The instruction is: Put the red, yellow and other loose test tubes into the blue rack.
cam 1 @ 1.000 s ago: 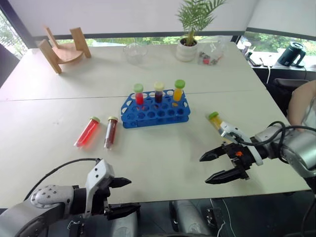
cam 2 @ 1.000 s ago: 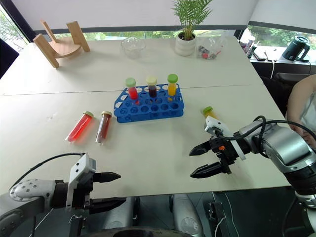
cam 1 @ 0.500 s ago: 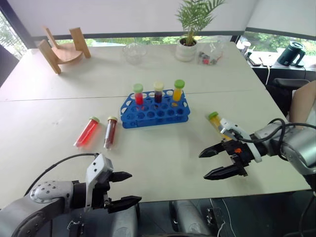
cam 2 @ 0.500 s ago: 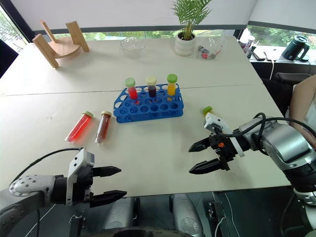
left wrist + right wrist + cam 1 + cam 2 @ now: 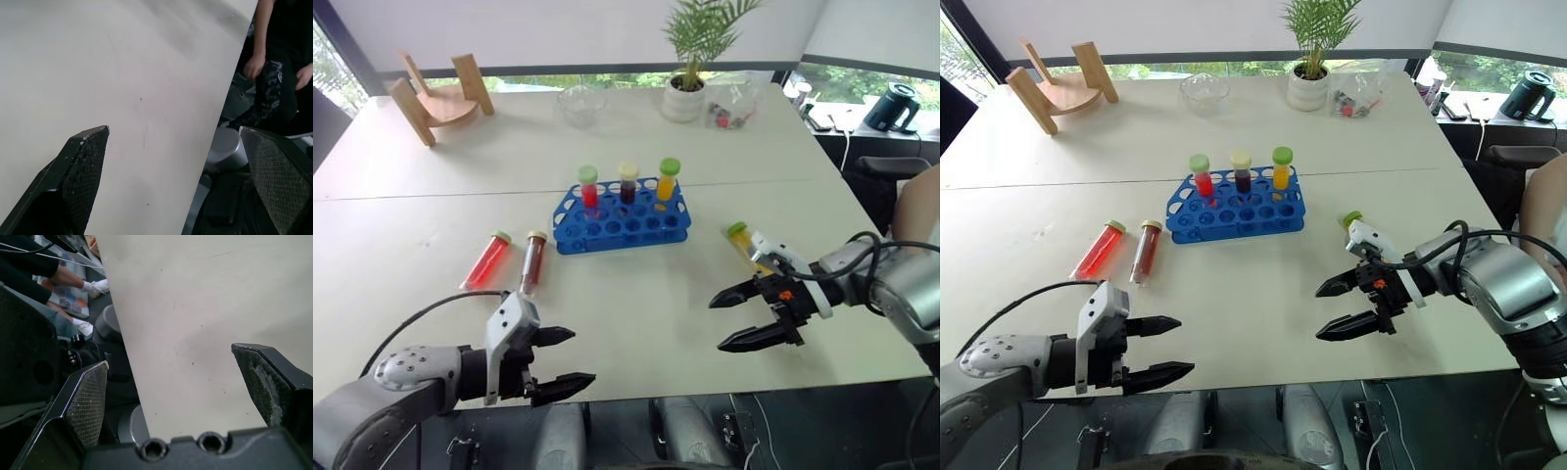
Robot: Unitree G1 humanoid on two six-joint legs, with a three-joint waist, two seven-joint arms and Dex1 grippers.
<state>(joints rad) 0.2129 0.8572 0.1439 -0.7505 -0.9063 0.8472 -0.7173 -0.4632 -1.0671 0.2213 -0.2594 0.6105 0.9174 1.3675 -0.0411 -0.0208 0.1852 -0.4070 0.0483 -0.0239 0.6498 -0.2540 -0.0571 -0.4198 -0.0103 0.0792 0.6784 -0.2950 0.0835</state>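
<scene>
White table (image 5: 636,294) holds a blue rack (image 5: 622,222) with three tubes, loose tubes lie around, and both grippers (image 5: 560,358) (image 5: 744,315) hover near its front edge, jaws spread, empty

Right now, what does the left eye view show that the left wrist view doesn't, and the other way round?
The left eye view gives the blue rack with three capped tubes standing in its back row, the red tube and dark tube lying side by side left of it, the yellow tube lying beside the open right gripper, and the potted plant. The left wrist view gives a person's hand against dark clothing, past the table's edge. Shared: the pale table and the open, empty left gripper.
</scene>
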